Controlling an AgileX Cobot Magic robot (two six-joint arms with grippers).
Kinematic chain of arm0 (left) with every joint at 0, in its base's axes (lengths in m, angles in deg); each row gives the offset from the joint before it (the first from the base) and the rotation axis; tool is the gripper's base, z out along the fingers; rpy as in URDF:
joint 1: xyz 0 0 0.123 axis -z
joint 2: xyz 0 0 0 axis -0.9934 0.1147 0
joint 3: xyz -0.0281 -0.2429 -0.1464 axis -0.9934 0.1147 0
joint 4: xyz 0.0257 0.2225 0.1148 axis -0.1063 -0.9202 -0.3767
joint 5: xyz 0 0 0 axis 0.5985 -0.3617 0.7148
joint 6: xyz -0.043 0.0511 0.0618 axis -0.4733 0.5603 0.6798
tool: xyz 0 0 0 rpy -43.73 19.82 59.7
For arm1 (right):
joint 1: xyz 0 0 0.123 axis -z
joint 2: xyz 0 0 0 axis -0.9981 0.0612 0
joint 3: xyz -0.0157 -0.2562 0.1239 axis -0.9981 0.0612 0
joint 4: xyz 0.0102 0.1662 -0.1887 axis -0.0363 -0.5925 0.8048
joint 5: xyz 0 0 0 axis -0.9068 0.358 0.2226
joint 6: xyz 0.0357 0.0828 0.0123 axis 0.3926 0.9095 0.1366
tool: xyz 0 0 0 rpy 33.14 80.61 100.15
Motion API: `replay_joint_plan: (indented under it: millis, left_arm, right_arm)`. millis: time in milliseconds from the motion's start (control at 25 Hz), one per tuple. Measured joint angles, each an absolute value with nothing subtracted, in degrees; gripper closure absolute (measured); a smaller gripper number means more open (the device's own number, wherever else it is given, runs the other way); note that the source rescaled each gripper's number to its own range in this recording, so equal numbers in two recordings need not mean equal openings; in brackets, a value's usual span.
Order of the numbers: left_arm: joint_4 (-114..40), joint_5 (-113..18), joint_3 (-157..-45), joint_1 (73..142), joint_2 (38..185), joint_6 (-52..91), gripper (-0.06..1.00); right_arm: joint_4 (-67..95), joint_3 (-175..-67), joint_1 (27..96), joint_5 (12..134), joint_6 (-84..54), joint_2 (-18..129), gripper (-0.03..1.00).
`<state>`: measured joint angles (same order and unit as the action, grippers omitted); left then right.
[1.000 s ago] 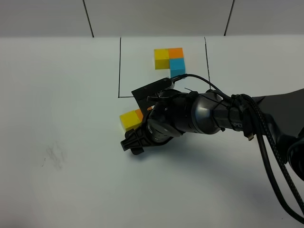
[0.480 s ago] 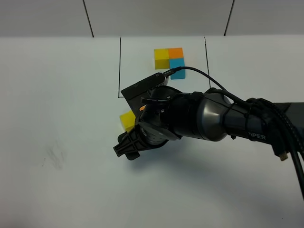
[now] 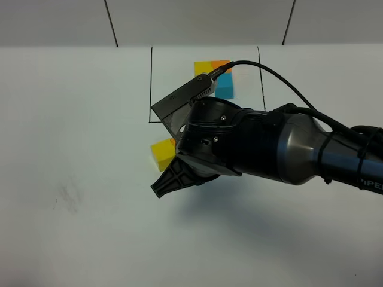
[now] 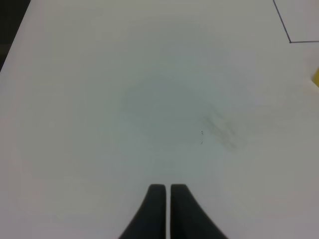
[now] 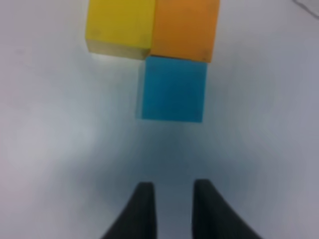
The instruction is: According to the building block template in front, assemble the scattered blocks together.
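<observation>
Although the scattered blocks (image 5: 159,55) look small and plain, I judge them light, rigid and matte, so not very slippery; each cube is best taken on two opposite flat side faces, squarely, because a skewed grip could turn it or push its neighbours. In the right wrist view they already lie joined in an L: the yellow cube (image 5: 119,25) touches the orange cube (image 5: 185,29), and the blue cube (image 5: 173,88) sits against the orange one on the side nearer the camera. In the high view only the yellow cube (image 3: 161,153) and a sliver of orange show, at about 9 o'clock of the arm's bulk, just outside the black outline. The building block template (image 3: 222,76) lies inside that outline at 12 o'clock of the arm, partly hidden by it. The right end effector (image 5: 172,209) holds nothing, its jaws parted a little, with a bare gap of table (image 5: 60,149) between it and the blue cube. The left end effector (image 4: 164,209) has its jaws almost together, empty, over bare table. Compared with one second ago, the right arm has risen toward the camera and now covers more of the template, while the yellow cube lies where it was.
</observation>
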<state>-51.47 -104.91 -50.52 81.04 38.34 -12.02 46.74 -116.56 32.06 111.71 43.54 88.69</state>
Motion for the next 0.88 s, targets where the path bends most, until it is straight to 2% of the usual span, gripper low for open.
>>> replay_joint_plan:
  millis: [80,200,680,880]
  left_arm:
    - [-51.5,-104.9,-50.5,81.0,38.3,-12.0,0.94]
    - [-51.5,-104.9,-50.5,81.0,38.3,-12.0,0.94]
    - [-51.5,-104.9,-50.5,81.0,38.3,-12.0,0.94]
    - [-51.5,-104.9,-50.5,81.0,38.3,-12.0,0.94]
  right_arm:
    - [47.5,-116.6,32.1,112.7,42.6,88.5,0.93]
    - [50.1,-116.5,32.1,115.5,42.1,88.2,0.96]
    - [50.7,-116.1,36.9,121.4,29.0,81.2,0.97]
    - [48.9,-109.3,40.4,119.7,26.3,75.6,0.97]
